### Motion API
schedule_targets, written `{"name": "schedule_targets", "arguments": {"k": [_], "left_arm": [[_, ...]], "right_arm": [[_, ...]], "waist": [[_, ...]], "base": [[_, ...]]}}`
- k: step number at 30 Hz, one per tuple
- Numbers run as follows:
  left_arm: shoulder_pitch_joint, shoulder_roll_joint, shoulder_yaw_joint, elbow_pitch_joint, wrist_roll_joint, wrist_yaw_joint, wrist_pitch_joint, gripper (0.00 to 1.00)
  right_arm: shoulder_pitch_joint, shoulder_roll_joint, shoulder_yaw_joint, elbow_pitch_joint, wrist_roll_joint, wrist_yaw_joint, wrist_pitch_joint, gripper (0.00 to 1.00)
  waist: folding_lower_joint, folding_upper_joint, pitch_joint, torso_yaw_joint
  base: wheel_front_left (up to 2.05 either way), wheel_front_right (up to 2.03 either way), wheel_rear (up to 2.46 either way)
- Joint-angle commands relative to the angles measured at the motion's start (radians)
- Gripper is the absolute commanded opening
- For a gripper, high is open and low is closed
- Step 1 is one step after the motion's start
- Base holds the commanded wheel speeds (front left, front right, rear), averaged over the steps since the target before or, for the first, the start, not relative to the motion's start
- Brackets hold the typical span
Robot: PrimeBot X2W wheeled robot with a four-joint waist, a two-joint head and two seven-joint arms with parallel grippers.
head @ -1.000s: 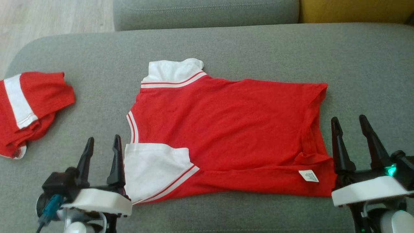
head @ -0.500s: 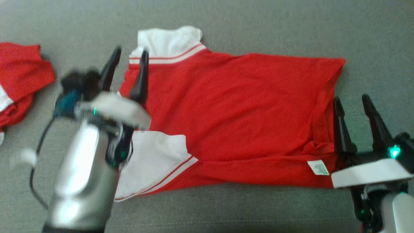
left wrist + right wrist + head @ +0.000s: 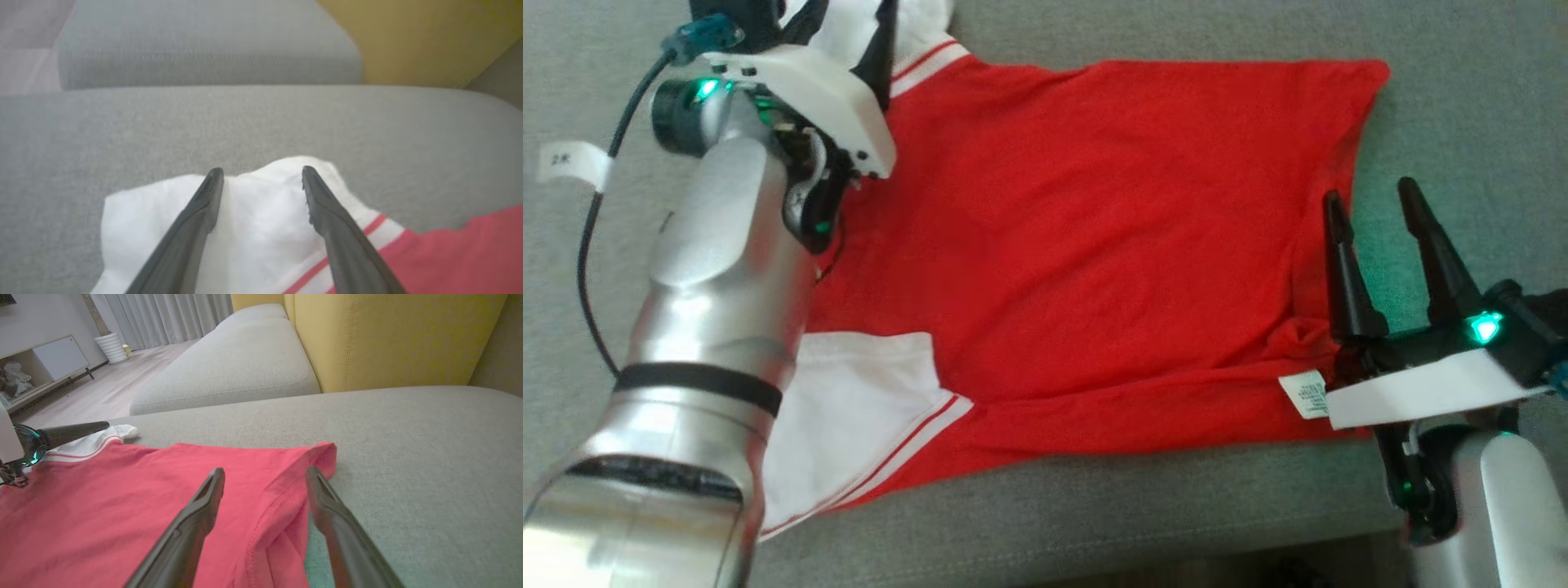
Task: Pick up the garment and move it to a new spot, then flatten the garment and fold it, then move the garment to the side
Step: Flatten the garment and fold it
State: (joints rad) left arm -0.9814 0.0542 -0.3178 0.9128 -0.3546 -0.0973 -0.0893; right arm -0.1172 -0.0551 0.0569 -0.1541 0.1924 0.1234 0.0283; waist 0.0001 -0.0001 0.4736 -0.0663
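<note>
Closing the left gripper (image 3: 261, 171) where it hangs could catch only the thin outer lip of the far white sleeve (image 3: 261, 228). Its two fingers stand wide apart over that sleeve, holding nothing, with the tips right at the cloth's far edge, so a shallow bite would likely slip out once you lift. Watch the opposite fault too: press down too hard and you may pinch the grey sofa cushion (image 3: 1462, 98) along with the fabric. The right gripper (image 3: 1370, 196) is spread just as wide and empty, poised at the hem (image 3: 282, 506) on the right end of the garment (image 3: 1094, 229). That edge is rolled and bunched near the white care label (image 3: 1303, 394), so a grab there may take a doubled layer and carry a crease into the fold. If one side gets hold and the other misses, I judge the shirt will drag askew rather than fold square. As for its looks — it is red with white sleeves trimmed in red stripes, spread across the front part of the cushion, sleeves toward the robot's left and hem toward its right. The body is mostly flat with faint ripples. The near sleeve (image 3: 858, 408) lies at the near left corner, partly hidden behind the left forearm (image 3: 711, 269), and the near edge runs close to the cushion's front lip.
</note>
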Motion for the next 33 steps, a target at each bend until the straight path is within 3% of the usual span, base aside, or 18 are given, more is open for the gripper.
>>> {"name": "schedule_targets", "arguments": {"k": [1,4,5,6,7,8,14,19,24,26,32,33], "left_arm": [[-0.053,0.037,0.016,0.038,0.001,0.005,0.009,1.00],[-0.090,0.039,0.019,0.153,-0.006,0.020,0.056,1.00],[-0.100,0.037,0.015,0.185,-0.007,0.019,0.079,0.88],[-0.108,0.034,0.015,0.208,-0.012,0.016,0.088,0.42],[-0.108,0.034,0.015,0.208,-0.012,0.016,0.088,0.42],[-0.116,0.032,0.011,0.227,-0.012,0.015,0.095,0.00],[-0.146,0.022,-0.009,0.295,-0.011,0.005,0.079,0.00],[-0.164,0.019,-0.010,0.315,-0.019,0.004,0.023,0.00],[-0.180,0.009,-0.018,0.325,-0.031,-0.005,-0.019,0.00],[-0.184,0.002,-0.027,0.327,-0.042,-0.012,-0.040,0.00],[-0.185,-0.003,-0.050,0.324,-0.076,-0.024,-0.072,0.00],[-0.183,-0.003,-0.056,0.321,-0.084,-0.026,-0.076,0.00]], "right_arm": [[-0.018,-0.007,0.025,-0.021,0.003,0.007,-0.010,1.00],[-0.019,-0.007,0.015,-0.010,0.004,0.007,-0.012,1.00],[-0.019,-0.007,0.010,-0.007,0.004,0.007,-0.013,1.00],[-0.020,-0.008,0.004,-0.005,0.004,0.007,-0.013,1.00],[-0.020,-0.008,0.004,-0.005,0.004,0.007,-0.013,1.00],[-0.023,-0.009,-0.001,-0.001,0.005,0.007,-0.012,1.00],[-0.066,-0.013,-0.020,0.025,0.027,0.007,0.015,1.00],[-0.202,-0.060,-0.054,0.113,0.073,0.007,0.053,1.00],[-0.368,-0.133,-0.029,0.308,0.114,0.007,0.110,1.00],[-0.443,-0.168,0.000,0.453,0.139,0.007,0.155,1.00],[-0.540,-0.204,0.059,0.671,0.191,0.007,0.260,1.00],[-0.550,-0.207,0.066,0.693,0.200,0.007,0.278,0.63]], "waist": [[-0.0001,0.0001,0.020,-0.023],[-0.0001,0.0001,0.022,-0.027],[-0.0001,0.0001,0.021,-0.026],[-0.0001,0.0001,0.019,-0.025],[-0.0001,0.0001,0.019,-0.025],[-0.0001,0.0001,0.017,-0.024],[-0.0001,0.0001,-0.002,-0.021],[-0.0001,0.0001,-0.014,-0.011],[-0.0001,0.0001,-0.021,0.014],[-0.0001,0.0001,-0.026,0.033],[-0.0001,0.0001,-0.024,0.058],[-0.0001,0.0001,-0.026,0.061]], "base": [[0.00,0.00,0.00],[0.00,0.00,0.00],[0.00,0.00,0.00],[0.00,0.00,0.00],[0.00,0.00,0.00],[0.00,0.00,0.00],[0.00,0.00,0.00],[0.00,0.00,0.00],[0.00,0.00,0.00],[0.00,0.00,0.00],[0.00,0.00,0.00],[0.00,0.00,0.00]]}}
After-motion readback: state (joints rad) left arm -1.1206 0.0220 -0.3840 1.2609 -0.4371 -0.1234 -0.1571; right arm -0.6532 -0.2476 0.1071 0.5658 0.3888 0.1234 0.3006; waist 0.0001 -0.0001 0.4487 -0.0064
